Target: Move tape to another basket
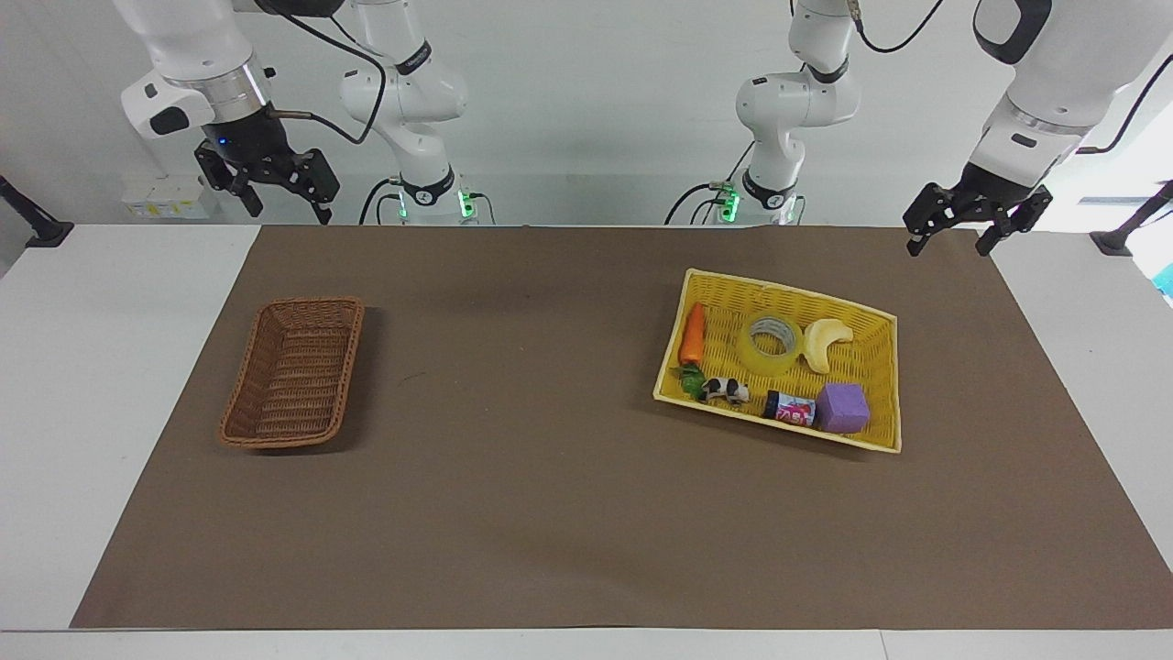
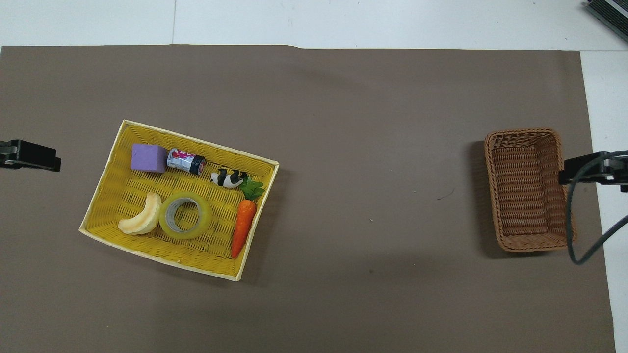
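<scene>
The tape [image 1: 770,365] [image 2: 206,219], a yellow translucent roll, lies flat in the yellow tray basket [image 1: 871,367] [image 2: 122,196], between a banana toy and a carrot toy. The brown wicker basket [image 1: 293,376] [image 2: 527,189] stands with nothing in it toward the right arm's end of the table. My left gripper [image 1: 949,246] [image 2: 29,156] hangs open in the air over the mat's edge at the left arm's end, apart from the tray. My right gripper [image 1: 287,211] [image 2: 588,169] hangs open high above the table's right-arm end, holding nothing.
The tray also holds a banana toy [image 1: 825,341], a carrot [image 1: 693,335], a purple cube [image 1: 843,408], a small can [image 1: 790,408] and a cow figure [image 1: 727,390]. A brown mat [image 1: 550,412] covers the table between the two baskets.
</scene>
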